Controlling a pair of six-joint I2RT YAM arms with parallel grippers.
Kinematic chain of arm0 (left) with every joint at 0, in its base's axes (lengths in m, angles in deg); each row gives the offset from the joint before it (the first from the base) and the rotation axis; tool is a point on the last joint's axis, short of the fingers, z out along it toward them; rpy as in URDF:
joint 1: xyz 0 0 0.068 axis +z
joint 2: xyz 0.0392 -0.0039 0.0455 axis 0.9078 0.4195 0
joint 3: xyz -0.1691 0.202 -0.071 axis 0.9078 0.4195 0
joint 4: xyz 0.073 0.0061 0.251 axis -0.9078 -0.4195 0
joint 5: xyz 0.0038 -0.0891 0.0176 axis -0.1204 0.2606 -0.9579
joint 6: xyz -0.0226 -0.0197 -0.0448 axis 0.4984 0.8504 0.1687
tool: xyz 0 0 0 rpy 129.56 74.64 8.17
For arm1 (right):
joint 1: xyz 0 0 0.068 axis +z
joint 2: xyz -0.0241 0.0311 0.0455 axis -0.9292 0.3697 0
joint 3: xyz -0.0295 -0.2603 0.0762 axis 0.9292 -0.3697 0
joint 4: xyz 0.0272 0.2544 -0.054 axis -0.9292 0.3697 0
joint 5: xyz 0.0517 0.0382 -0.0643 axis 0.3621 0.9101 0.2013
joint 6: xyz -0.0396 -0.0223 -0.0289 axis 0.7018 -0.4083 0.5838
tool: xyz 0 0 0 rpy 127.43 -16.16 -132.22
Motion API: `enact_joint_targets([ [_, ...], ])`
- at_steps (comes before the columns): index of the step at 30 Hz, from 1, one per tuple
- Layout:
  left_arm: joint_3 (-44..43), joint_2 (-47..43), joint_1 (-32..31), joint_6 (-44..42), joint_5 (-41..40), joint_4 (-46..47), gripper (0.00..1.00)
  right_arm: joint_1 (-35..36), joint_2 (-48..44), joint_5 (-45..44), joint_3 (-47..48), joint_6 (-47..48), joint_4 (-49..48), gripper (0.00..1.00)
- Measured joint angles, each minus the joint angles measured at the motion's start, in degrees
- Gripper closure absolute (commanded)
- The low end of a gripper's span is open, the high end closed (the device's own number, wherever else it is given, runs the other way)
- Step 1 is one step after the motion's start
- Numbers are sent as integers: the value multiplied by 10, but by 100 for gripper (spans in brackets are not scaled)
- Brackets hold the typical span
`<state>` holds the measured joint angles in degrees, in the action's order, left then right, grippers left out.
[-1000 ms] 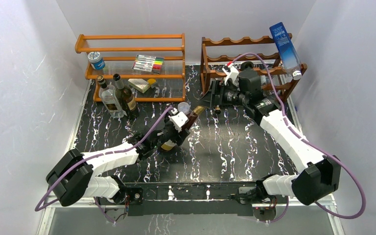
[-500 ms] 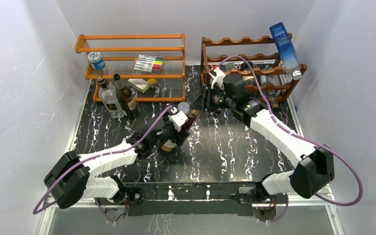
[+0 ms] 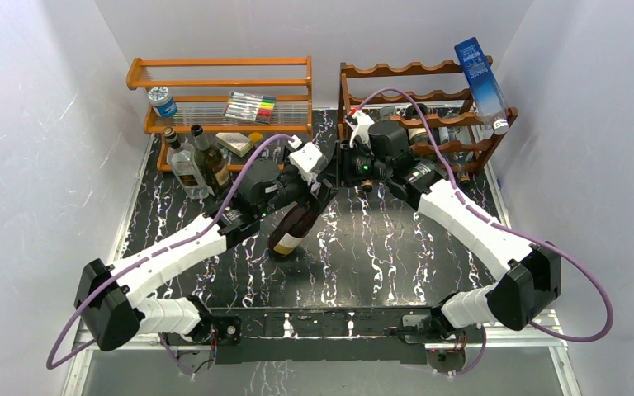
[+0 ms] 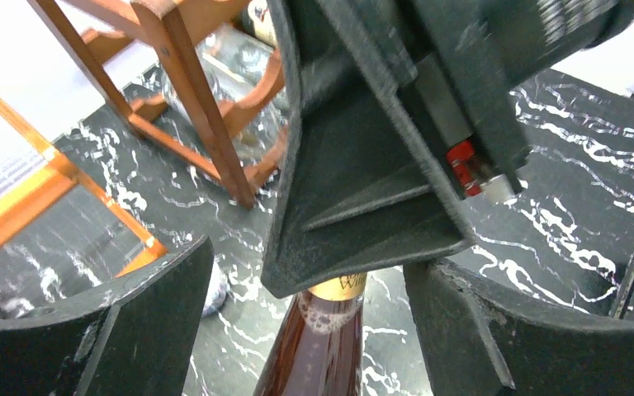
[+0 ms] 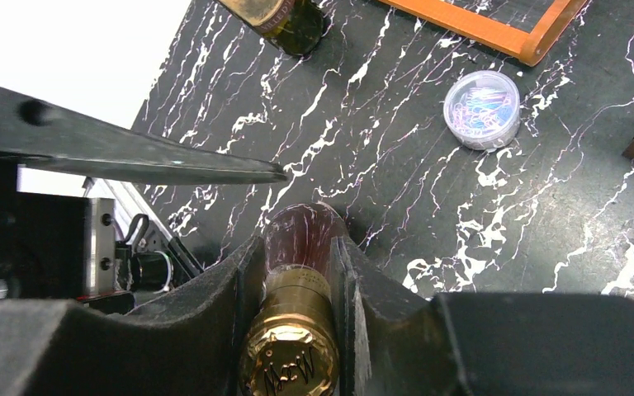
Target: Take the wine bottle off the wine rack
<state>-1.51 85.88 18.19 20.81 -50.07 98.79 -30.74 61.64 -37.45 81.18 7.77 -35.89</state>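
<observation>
The wine bottle [image 3: 290,231], dark amber glass with a gold foil cap [image 5: 293,346], leans in mid-table, neck pointing towards the wine rack [image 3: 413,68], the dark scalloped one at the back right. My right gripper [image 5: 295,289] is shut on the bottle's capped neck, one finger [image 4: 363,190] covering the foil in the left wrist view. My left gripper [image 4: 309,280] stands open astride the bottle's shoulder [image 4: 322,355], both fingers clear of the glass. In the top view the two grippers meet at the neck, left [image 3: 318,188] and right [image 3: 336,169].
An orange straight-railed shelf [image 3: 219,82] at the back left holds markers and a tin. Two bottles [image 3: 198,161] stand before it. A blue carton [image 3: 480,78] leans on the rack's right end. A round clear box of paper clips [image 5: 481,109] lies near the shelf's corner.
My right gripper swung left from the rack and shut on the bottle's neck. My left gripper let go of the bottle's body, opened, and rose towards the neck.
</observation>
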Motion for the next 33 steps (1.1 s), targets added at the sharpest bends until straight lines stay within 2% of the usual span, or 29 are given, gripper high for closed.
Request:
enact_joint_targets([
  [4,-8,14,0,12,3,-34,12,4,3,-5,11,5,10,94],
  [6,-13,21,0,15,3,-49,13,7,6,-7,17,8,16,93],
  [11,-17,35,0,18,-4,-73,40,13,8,-9,25,14,24,89],
  [14,-26,46,0,21,-12,-80,54,17,8,-13,28,15,28,82],
  [17,-30,51,-3,21,-11,-82,71,20,9,-16,30,15,31,66],
  [20,-31,52,-4,24,-6,-87,90,20,9,-13,35,19,45,32],
  [22,-31,51,-3,15,-13,-88,93,19,10,-28,45,20,50,5],
  [27,-31,38,3,12,-37,-95,100,7,7,-90,100,11,66,2],
  [33,-31,29,4,22,-95,-98,100,20,-41,-156,121,12,71,2],
])
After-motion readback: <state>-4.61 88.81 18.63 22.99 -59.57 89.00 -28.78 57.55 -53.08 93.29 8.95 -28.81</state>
